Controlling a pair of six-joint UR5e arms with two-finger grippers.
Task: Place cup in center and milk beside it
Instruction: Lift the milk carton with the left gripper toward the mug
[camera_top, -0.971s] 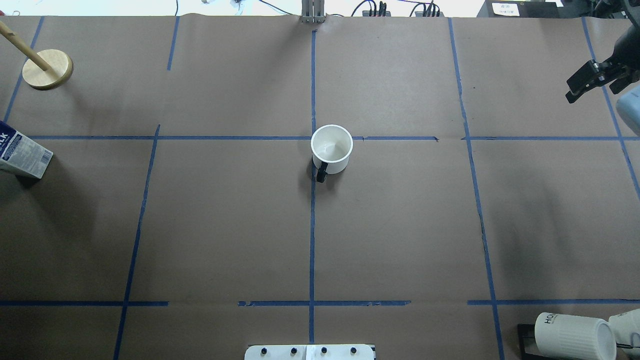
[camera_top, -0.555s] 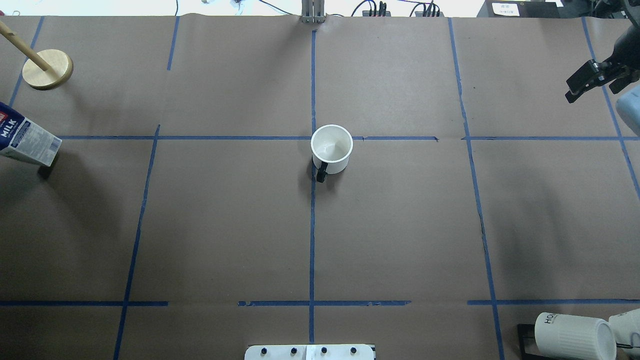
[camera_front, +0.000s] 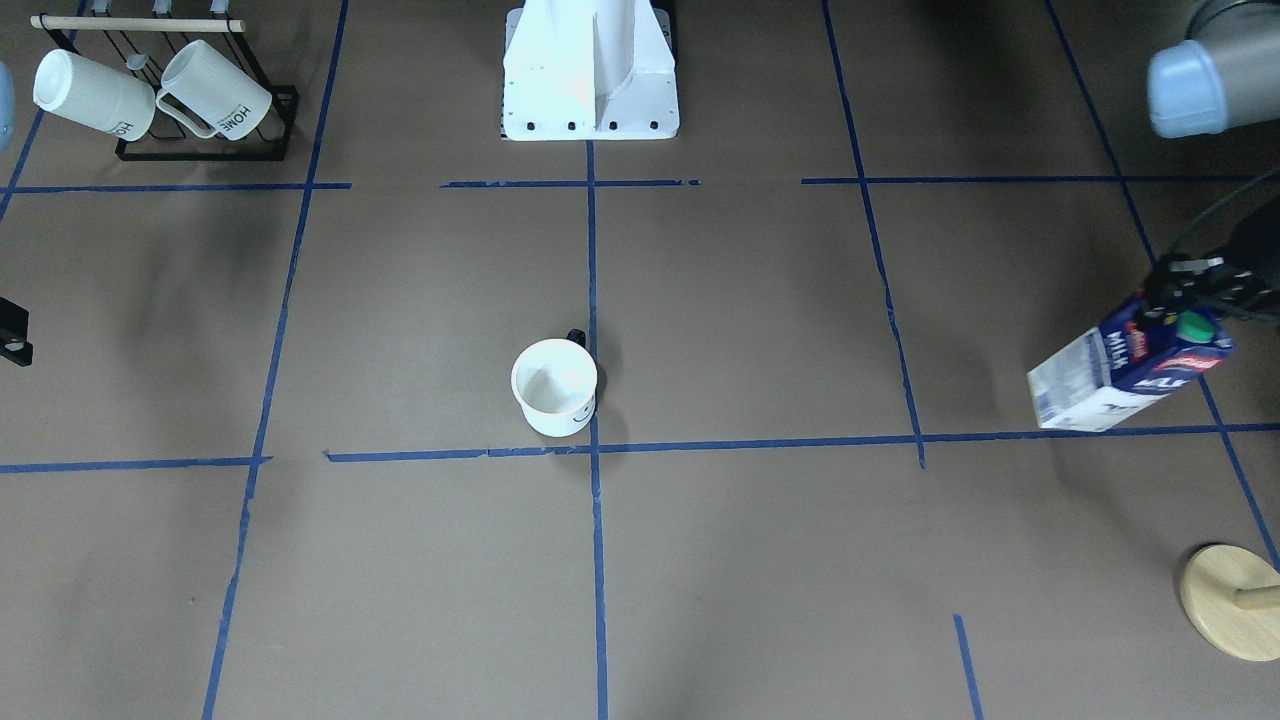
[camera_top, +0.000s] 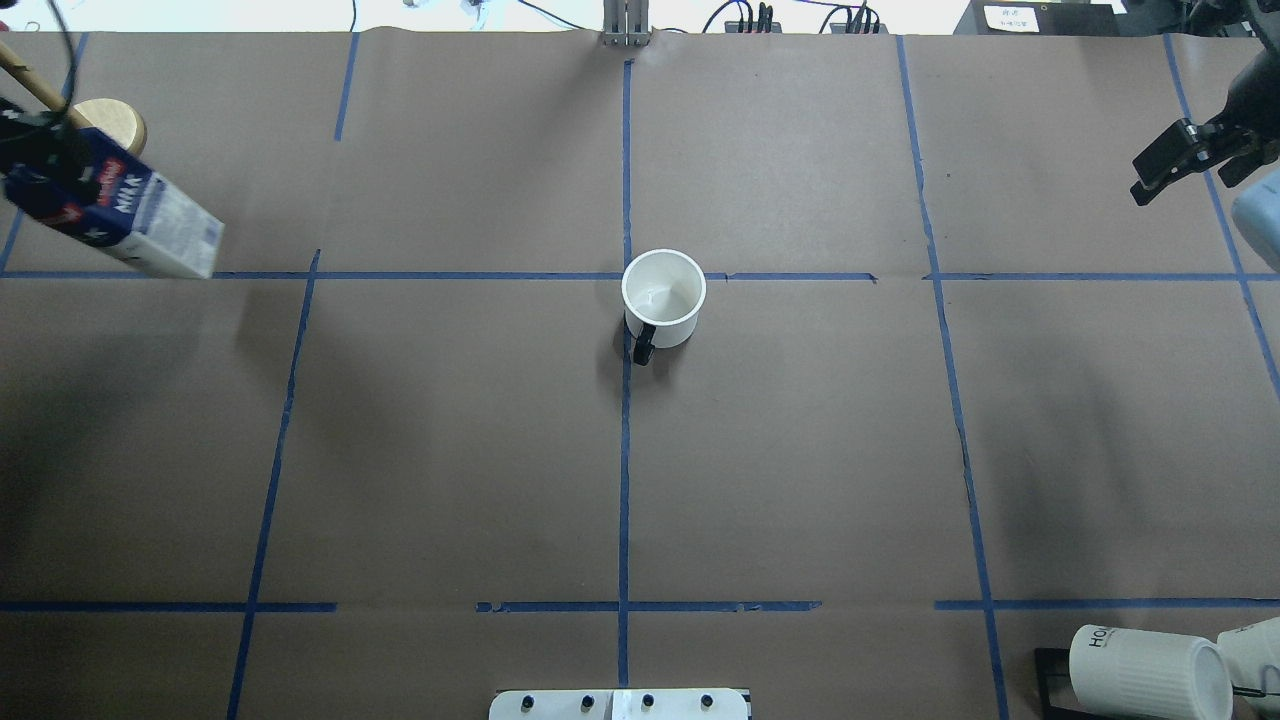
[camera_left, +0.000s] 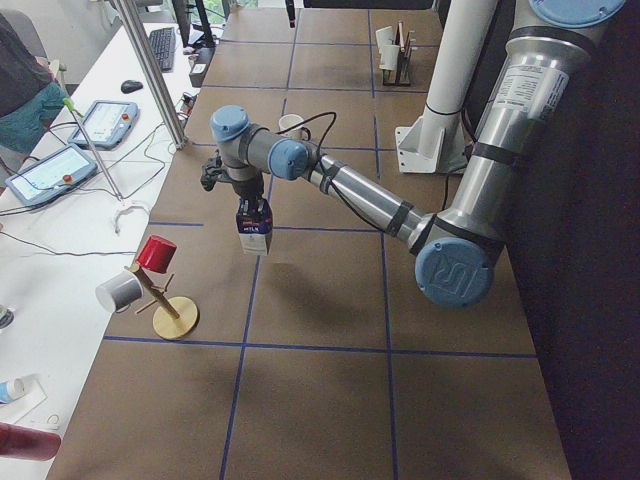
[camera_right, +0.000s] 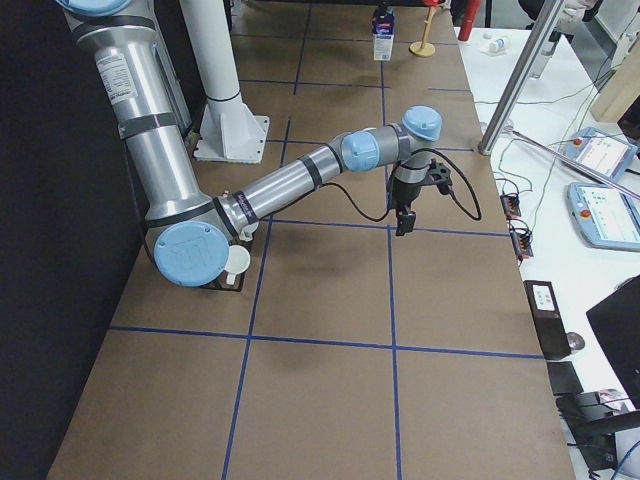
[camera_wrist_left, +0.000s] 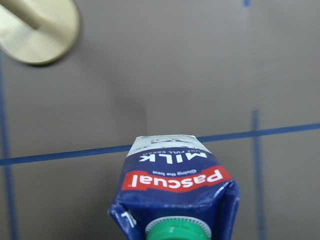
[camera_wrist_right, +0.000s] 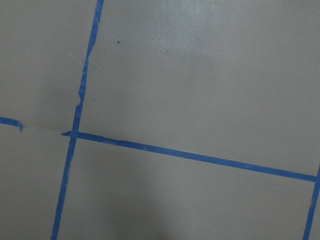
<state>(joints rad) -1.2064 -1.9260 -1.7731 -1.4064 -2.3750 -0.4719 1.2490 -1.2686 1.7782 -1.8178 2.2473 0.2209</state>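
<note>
We hold blue-white milk carton (camera_top: 140, 215) in left gripper (camera_front: 1178, 298), lifted, to go beside white smiley mug (camera_top: 663, 297) at blue tape crossing (camera_front: 594, 449); right gripper (camera_top: 1165, 165), can't tell pinch.

Left arm stretched far out, left gripper (camera_front: 1175, 300) clamped on the top of the milk (camera_front: 1100, 385), held aloft. Right gripper (camera_top: 1150, 180) raised at opposite side, fingers apart.

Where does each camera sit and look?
Front-facing: across the table, facing the robot and the cup; its base shows.
Overhead: behind the robot, looking down; right hand at the edge.
Left side: table's end; near left arm, left hand holding the milk.
Right side: opposite end; near right arm.
Left wrist: looks down the milk.
Right wrist: only tape lines.
Front-facing and overhead share cup and milk.
</note>
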